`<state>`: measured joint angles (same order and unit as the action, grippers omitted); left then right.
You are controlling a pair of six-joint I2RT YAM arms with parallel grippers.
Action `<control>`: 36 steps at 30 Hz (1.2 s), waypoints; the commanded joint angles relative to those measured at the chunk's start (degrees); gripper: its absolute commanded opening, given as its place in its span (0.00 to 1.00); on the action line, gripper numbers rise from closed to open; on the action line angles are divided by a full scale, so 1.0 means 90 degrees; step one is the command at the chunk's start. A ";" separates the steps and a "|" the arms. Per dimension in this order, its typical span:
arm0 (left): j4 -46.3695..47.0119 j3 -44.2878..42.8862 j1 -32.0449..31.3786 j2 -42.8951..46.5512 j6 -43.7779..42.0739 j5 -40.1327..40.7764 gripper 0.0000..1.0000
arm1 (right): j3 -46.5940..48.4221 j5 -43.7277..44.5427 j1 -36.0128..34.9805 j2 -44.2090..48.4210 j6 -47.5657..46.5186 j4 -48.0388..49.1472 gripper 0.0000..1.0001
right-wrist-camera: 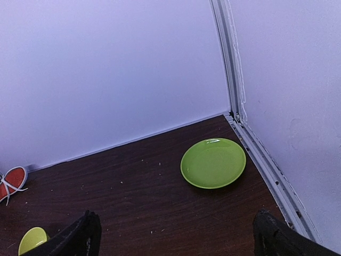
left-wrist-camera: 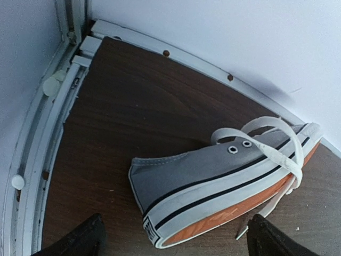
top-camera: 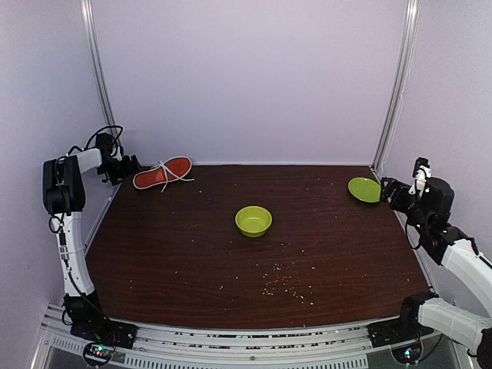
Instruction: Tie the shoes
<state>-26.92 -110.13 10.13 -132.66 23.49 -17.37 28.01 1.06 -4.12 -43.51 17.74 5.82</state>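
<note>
The grey canvas shoe (top-camera: 163, 173) lies on its side at the table's back left, its red-orange sole facing up in the top view. In the left wrist view the shoe (left-wrist-camera: 213, 181) has its heel toward the camera, and its white laces (left-wrist-camera: 277, 154) are loose and looped over the sole. My left gripper (top-camera: 129, 166) (left-wrist-camera: 176, 237) is open just beside the heel, one finger on each side, holding nothing. My right gripper (top-camera: 387, 189) (right-wrist-camera: 178, 240) is open at the far right, above the table near a green plate, far from the shoe (right-wrist-camera: 13, 181).
A green bowl (top-camera: 254, 221) (right-wrist-camera: 32, 240) stands mid-table. A green plate (top-camera: 364, 190) (right-wrist-camera: 213, 162) lies at the back right corner by the rail (right-wrist-camera: 266, 165). Crumbs (top-camera: 280, 284) are scattered on the near part of the dark wooden table (top-camera: 192, 254). White walls close in on three sides.
</note>
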 commanded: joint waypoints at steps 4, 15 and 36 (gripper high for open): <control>-0.0467 -0.0770 -0.0007 -0.0666 -0.0594 -0.1476 0.94 | 0.0148 -0.0225 0.0030 0.0084 -0.0120 -0.0206 1.00; -0.0962 -0.0316 -0.0432 -0.0157 -0.1810 -0.1617 0.86 | 0.0024 -0.0169 0.0028 0.0173 -0.0113 -0.0220 1.00; -0.1395 -0.1088 -0.0247 -0.0826 -0.1400 -0.2079 0.41 | -0.0081 -0.0284 0.0029 0.0453 -0.0186 -0.0452 1.00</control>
<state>-40.38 -118.52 7.88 -138.41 10.81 -33.71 27.68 -0.60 -4.12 -40.42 16.71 2.70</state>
